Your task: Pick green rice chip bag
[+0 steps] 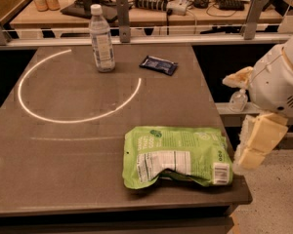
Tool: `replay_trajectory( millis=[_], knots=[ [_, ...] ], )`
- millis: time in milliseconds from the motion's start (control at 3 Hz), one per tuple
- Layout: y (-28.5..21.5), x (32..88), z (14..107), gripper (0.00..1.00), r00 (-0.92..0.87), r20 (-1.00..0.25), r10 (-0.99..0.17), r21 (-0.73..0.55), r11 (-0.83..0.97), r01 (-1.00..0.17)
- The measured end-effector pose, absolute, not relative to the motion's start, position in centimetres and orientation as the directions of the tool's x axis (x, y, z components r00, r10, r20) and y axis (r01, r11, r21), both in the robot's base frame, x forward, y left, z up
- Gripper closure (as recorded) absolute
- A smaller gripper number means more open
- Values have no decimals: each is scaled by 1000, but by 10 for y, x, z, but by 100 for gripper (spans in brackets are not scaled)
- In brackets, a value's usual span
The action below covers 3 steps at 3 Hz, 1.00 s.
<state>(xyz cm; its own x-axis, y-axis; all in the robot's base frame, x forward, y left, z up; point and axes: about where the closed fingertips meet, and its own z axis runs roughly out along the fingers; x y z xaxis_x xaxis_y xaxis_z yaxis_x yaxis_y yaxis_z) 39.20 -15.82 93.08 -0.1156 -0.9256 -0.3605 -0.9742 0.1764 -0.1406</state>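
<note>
Lime-green and crinkled, the chip bag [178,156] lies flat near the front right corner of the table [63,165], with its white nutrition panel and barcode facing up. I judge it light, soft and puffed with air, its film slick and the chips inside easy to crush. A gentle pinch across the flat right-hand seam should hold better than the swollen middle. My claw [251,147] hangs just off the table's right edge, beside the bag but apart from it, carrying nothing; it is spread wide open. Farther back lies a small dark blue packet [158,65], and to its left a water bottle [102,40] stands upright.
</note>
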Motion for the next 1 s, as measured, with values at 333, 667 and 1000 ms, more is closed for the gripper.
replay_trajectory(
  millis=[333, 667, 1000],
  knots=[
    [-146, 386, 914, 0, -160, -400, -903, -115, 223, -968],
    [-132, 375, 892, 0, -199, -416, -887, -80, 254, -964],
    [-116, 369, 872, 0, -198, -424, -884, -52, 242, -969]
  ],
)
